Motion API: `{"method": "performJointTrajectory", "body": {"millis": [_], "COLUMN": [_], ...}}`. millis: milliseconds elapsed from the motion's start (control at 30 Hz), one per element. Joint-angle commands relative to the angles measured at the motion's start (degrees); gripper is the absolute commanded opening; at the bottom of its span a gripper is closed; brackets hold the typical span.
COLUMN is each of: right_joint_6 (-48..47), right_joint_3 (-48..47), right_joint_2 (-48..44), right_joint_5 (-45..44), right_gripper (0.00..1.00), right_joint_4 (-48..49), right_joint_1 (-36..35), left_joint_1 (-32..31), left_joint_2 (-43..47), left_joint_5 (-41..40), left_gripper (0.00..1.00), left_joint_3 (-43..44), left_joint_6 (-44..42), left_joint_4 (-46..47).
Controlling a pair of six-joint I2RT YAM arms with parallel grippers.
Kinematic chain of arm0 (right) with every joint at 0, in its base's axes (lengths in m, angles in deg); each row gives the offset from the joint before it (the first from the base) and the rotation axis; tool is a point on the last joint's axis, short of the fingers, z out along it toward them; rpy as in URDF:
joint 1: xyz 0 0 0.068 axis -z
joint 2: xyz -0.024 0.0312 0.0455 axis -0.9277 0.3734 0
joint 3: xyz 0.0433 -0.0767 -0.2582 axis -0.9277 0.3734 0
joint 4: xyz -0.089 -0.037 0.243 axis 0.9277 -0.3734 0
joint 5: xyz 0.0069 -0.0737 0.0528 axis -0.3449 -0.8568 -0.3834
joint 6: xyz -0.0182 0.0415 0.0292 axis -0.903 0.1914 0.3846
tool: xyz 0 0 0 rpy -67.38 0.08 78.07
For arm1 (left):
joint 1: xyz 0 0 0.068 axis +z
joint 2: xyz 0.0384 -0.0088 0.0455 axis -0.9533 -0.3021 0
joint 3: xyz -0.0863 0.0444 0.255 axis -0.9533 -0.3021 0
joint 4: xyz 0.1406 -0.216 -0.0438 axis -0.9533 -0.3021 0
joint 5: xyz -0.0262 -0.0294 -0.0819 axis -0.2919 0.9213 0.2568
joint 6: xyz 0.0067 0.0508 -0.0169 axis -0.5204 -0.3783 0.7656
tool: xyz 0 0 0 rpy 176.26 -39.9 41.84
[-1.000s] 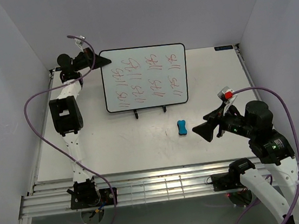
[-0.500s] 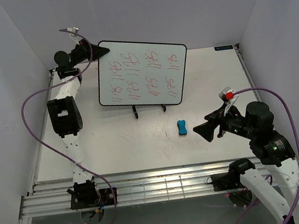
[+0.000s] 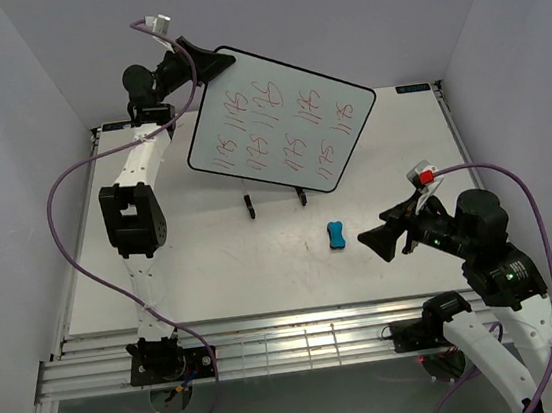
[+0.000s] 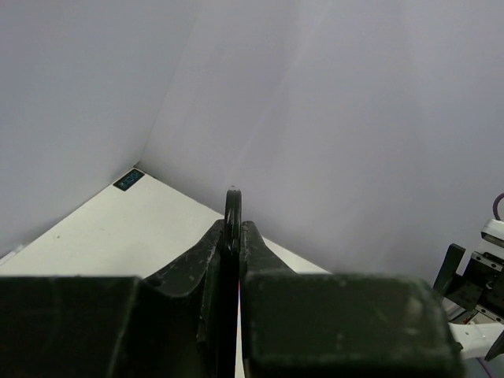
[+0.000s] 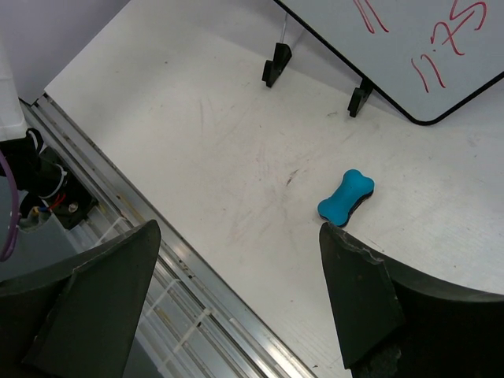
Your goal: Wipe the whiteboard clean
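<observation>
The left gripper (image 3: 206, 64) is clamped tight on the top left corner of the whiteboard (image 3: 281, 120). The board hangs tilted, its right side dropped, above the wire stand (image 3: 276, 202) at the far middle of the worktop (image 3: 213, 265), its red marks facing the camera. The right gripper (image 3: 376, 242) hovers spread wide and empty, just right of the blue eraser (image 3: 337, 234).

High rear overhead, two close wrist views; whiteboard (image 3: 283, 117) shared by overhead and right.
</observation>
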State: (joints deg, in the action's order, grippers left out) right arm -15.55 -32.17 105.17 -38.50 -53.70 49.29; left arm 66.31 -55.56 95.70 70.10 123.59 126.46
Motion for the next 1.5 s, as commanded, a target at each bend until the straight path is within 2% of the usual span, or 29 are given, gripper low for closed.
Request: {"method": "performJointTrajectory", "body": {"millis": [0,433,600,800,967,1100,1133,1233,1467], "right_joint_6": [0.85,1.55,1.82,2.43,2.43,1.47,1.03,0.59,0.67], "right_joint_3": [-1.48,-2.63,-2.72,-2.45,-3.5,-6.31,-7.54,-8.78,-8.61], "right_joint_2": [-0.83,-1.71,-2.24,-3.91,-5.05,-4.61,-4.09,-3.12,-1.8], "right_joint_5": [-0.7,-1.93,-2.29,-2.9,-3.25,-4.65,-5.01,-5.8,-5.54], "right_gripper": [0.87,0.87,0.87,0.87,0.87,0.87,0.87,0.86,0.86], "right_joint_4": [1.02,0.67,0.32,-0.29,-1.87,-4.33,-4.86,-6.27,-5.66], "right_joint_1": [-0.11,-0.11,-0.11,-0.11,-0.11,-0.11,-0.11,-0.11,-0.11], "left_joint_1": [-1.01,-5.93,-7.16,-7.86,-7.87,-7.87,-7.69,-7.34,-6.46], "left_joint_2": [6.79,13.11,18.02,20.93,26.55,33.58,36.9,41.49,53.97], "left_joint_5": [-7.11,-8.86,-11.58,-13.0,-12.47,-19.56,-20.89,-23.54,-22.4], "left_gripper": [0.0,0.0,0.0,0.0,0.0,0.0,0.0,0.0,0.0], "left_joint_3": [3.92,4.81,2.35,4.1,0.06,0.06,-0.55,-5.38,-18.82], "left_joint_6": [-1.11,-2.96,-4.8,-7.17,-9.28,-21.64,-22.72,-25.02,-27.74], "left_joint_4": [-2.19,-10.35,-13.08,-22.66,-29.32,-44.88,-50.21,-54.63,-60.89]}}
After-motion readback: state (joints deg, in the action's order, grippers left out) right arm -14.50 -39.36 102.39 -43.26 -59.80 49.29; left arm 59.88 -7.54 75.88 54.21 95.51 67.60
